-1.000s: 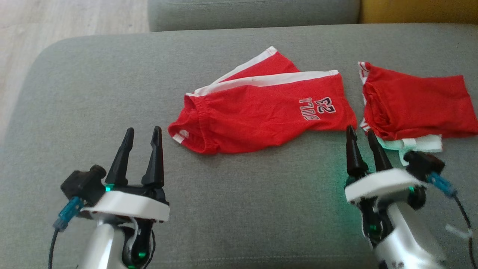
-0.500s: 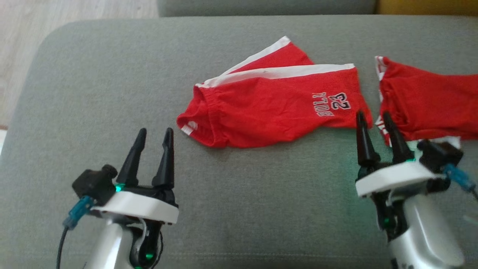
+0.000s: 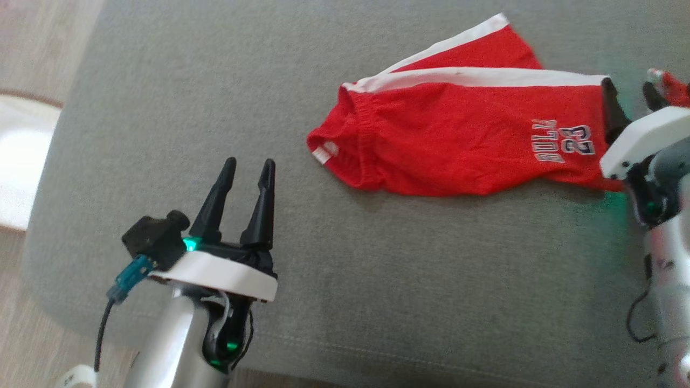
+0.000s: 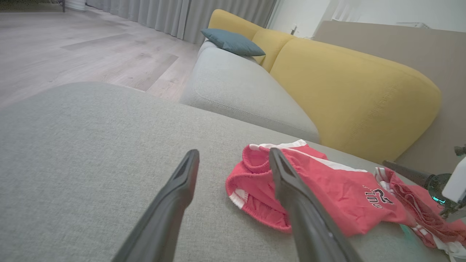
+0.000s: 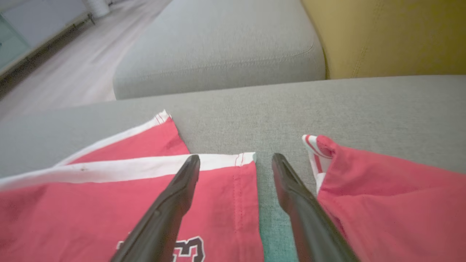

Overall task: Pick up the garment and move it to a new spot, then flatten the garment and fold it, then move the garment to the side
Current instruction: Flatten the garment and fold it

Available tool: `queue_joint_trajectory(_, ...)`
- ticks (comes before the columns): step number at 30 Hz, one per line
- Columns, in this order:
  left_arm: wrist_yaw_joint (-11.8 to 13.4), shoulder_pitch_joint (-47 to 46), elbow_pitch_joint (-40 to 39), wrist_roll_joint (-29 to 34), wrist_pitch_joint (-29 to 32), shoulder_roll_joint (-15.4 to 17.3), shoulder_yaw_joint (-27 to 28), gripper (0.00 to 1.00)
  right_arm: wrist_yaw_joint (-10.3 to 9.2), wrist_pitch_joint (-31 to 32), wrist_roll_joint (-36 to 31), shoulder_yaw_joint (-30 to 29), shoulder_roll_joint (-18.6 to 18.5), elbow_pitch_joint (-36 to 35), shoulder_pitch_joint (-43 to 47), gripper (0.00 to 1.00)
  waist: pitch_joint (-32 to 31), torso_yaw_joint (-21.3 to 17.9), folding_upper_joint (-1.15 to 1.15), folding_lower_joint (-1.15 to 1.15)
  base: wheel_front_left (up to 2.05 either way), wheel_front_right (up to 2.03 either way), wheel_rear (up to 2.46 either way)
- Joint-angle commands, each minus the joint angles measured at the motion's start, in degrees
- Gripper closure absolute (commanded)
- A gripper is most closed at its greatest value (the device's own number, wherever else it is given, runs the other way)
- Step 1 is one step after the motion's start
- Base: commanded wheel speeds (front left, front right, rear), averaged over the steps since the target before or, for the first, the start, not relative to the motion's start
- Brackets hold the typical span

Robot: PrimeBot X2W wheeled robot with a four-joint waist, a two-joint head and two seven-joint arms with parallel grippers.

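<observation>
The garment (image 3: 453,145) is a pair of red shorts with white side stripes and a "23" print, lying rumpled on the grey cushion (image 3: 377,280). My left gripper (image 3: 250,161) stands open above the cushion, short of the waistband and to its left; in the left wrist view the garment (image 4: 327,185) lies just past my open left gripper (image 4: 233,153). My right gripper (image 3: 628,86) is open at the leg hem on the right. In the right wrist view my right gripper (image 5: 236,157) straddles the hem edge of the garment (image 5: 109,203), holding nothing.
A second red piece of clothing (image 5: 393,193) lies just right of the hem, close to the right finger. Wood floor (image 3: 32,43) and a pale round mat (image 3: 21,161) lie left of the cushion. A yellow sofa back (image 4: 349,94) and a grey seat (image 4: 240,91) stand behind.
The head camera has swung, shifting the whole picture right. My right gripper has moved forward along the leg hem, from its near corner to its far one. The left gripper has hardly moved.
</observation>
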Motion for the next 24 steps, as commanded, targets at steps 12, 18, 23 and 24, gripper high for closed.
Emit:
queue_joint_trajectory(12, 1.21, -4.3, -1.33, -1.78, -0.3, 0.49, -0.8, 0.0, -0.04, 2.03, -11.6, -5.76, -3.48, 16.66, -13.21, 0.0, 5.62, 4.97, 0.0, 0.0, 0.0, 0.0, 0.0)
queue_joint_trajectory(18, 1.45, -4.87, -1.31, -2.11, -0.3, 0.49, -1.24, 0.0, -0.04, 1.7, -13.44, -6.4, -3.63, 20.65, -15.62, 0.0, 6.34, 5.09, 0.0, 0.0, 0.0, 0.0, 0.0)
queue_joint_trajectory(23, 1.58, -5.11, -0.95, -2.24, -0.3, 0.49, -1.2, 0.0, -0.04, 0.25, -13.07, -4.05, -3.14, 23.14, -17.17, 1.0, 6.2, 4.73, 0.0, 0.0, 0.0, 0.0, 0.0)
queue_joint_trajectory(24, 1.57, -5.07, -0.76, -2.18, -0.3, 0.49, -1.15, 0.0, -0.04, -0.63, -12.81, -3.39, -3.15, 23.28, -17.4, 1.0, 5.96, 4.6, 0.0, 0.0, 0.0, 0.0, 0.0)
